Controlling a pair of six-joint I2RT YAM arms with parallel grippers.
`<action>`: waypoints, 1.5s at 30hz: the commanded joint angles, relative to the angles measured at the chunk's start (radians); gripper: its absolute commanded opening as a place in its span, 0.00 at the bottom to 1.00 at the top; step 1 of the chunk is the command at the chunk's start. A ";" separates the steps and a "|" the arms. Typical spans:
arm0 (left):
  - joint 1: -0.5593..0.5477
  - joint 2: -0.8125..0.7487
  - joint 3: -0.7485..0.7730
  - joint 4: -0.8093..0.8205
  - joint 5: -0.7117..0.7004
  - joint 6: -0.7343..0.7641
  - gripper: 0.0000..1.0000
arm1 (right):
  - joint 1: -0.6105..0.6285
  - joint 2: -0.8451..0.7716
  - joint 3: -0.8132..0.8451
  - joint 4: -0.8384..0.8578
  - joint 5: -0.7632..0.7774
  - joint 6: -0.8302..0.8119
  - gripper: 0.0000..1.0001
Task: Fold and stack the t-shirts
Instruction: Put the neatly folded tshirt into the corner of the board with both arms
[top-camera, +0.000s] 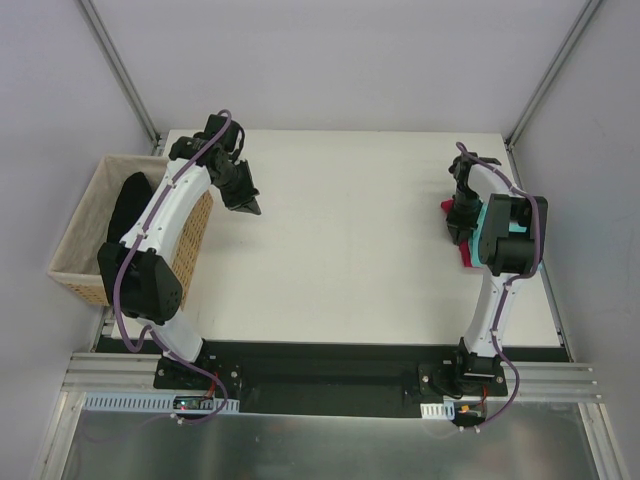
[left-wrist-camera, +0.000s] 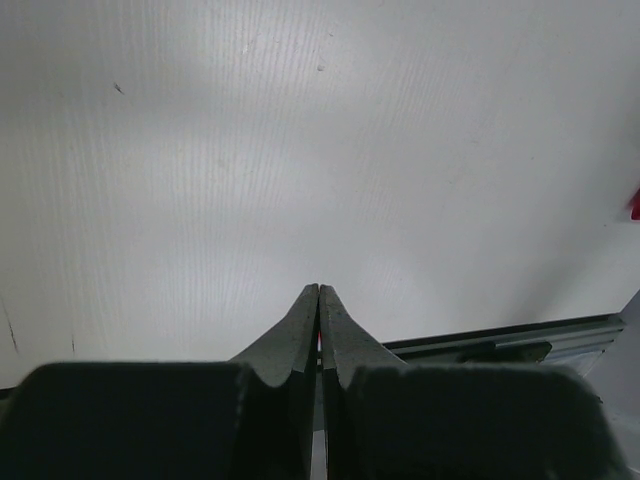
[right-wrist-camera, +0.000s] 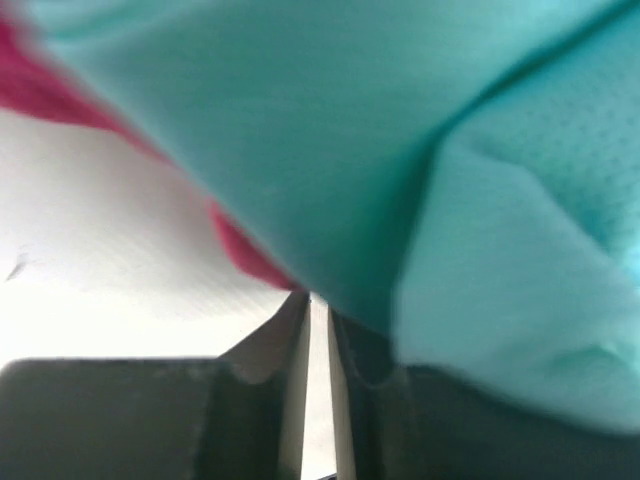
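From above, the left gripper (top-camera: 250, 206) hung clenched over the table (top-camera: 350, 250), and the right gripper (top-camera: 462, 218) was low at the teal t-shirt (top-camera: 493, 215), which lay on the crimson-pink t-shirt (top-camera: 465, 257) at the right edge. The left wrist view showed fingers pressed together on nothing. In the right wrist view the jaws stood a slit apart under teal folds, so a grip could not be told; I judge it should lift straight up, so as not to drag the stack.

A surface (top-camera: 350, 260) carries two shirts (top-camera: 465, 258) stacked one on the other at its right edge. A basket (top-camera: 85, 235) stands off the left side. The left gripper (top-camera: 254, 207) is over the far left of the surface, well apart from the shirts. The right gripper (right-wrist-camera: 308, 297) is at the shirts.
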 joint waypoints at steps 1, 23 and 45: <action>0.013 -0.013 0.035 -0.014 -0.012 0.015 0.01 | 0.028 -0.069 0.071 -0.022 -0.030 -0.010 0.26; 0.013 -0.119 -0.039 -0.012 -0.040 0.022 0.18 | 0.353 -0.190 0.522 -0.177 -0.078 -0.020 0.50; 0.013 -0.237 0.002 0.016 -0.173 0.129 0.99 | 0.577 -0.456 0.402 -0.039 -0.187 -0.010 0.79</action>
